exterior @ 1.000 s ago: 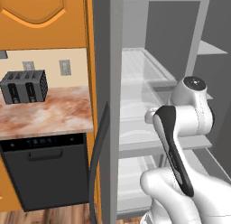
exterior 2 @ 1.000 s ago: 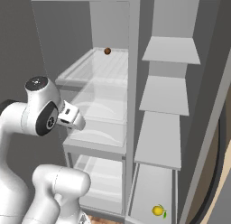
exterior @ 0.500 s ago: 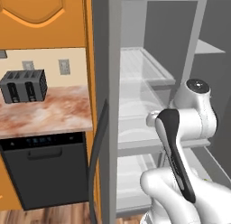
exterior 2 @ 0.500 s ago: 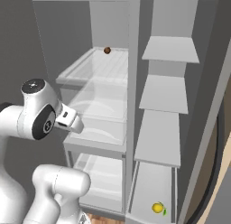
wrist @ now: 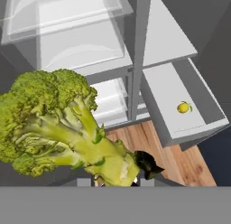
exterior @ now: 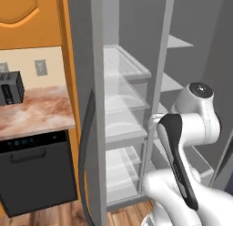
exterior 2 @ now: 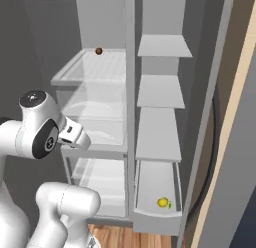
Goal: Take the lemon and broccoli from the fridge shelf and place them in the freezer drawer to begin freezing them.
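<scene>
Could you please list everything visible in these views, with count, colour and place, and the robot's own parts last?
broccoli: one, green with a paler stalk, held at the gripper, close to the hand camera.
lemon: one, yellow, lying in the freezer drawer.
freezer drawer: one, light grey, pulled open at the fridge's lower right.
fridge shelves: several, translucent whitish, stacked in the left compartment.
brown round item: one, at the back of the top shelf.
toaster: one, black, on the marbled counter.
dishwasher: one, black, under the counter.
gripper: one, dark fingers, shut on the broccoli stalk.
</scene>
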### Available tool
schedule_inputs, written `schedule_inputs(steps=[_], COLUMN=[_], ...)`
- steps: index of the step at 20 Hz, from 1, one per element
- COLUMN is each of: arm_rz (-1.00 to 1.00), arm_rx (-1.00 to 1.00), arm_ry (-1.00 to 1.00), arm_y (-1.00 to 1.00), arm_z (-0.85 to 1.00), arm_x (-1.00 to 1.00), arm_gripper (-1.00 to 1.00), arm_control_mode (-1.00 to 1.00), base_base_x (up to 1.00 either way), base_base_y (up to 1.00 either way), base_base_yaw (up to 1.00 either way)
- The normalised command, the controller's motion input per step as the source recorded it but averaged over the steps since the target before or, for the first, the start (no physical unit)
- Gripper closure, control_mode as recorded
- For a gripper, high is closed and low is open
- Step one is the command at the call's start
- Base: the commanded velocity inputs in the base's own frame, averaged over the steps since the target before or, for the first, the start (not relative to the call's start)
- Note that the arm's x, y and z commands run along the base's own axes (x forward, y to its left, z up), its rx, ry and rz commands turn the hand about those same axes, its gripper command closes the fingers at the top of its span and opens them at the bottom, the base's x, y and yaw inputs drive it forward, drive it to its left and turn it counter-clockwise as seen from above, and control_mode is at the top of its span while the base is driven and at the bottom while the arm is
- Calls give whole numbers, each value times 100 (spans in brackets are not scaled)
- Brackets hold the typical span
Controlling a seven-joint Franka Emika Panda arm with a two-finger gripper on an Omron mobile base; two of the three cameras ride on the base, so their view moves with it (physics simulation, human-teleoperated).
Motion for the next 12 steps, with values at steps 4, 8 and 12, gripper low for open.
schedule_inputs(steps=[4,8,12], arm_rz=[0,0,0], arm_rx=[0,0,0], arm_ry=[0,0,0], arm_y=[0,0,0], arm_z=[0,0,0], arm_x=[0,0,0], arm_gripper=[100,100,100], arm_control_mode=[100,100,100], base_base_x=[-2,7,26], base_base_y=[-19,-16,-22], base_base_yaw=[-40,-39,-35])
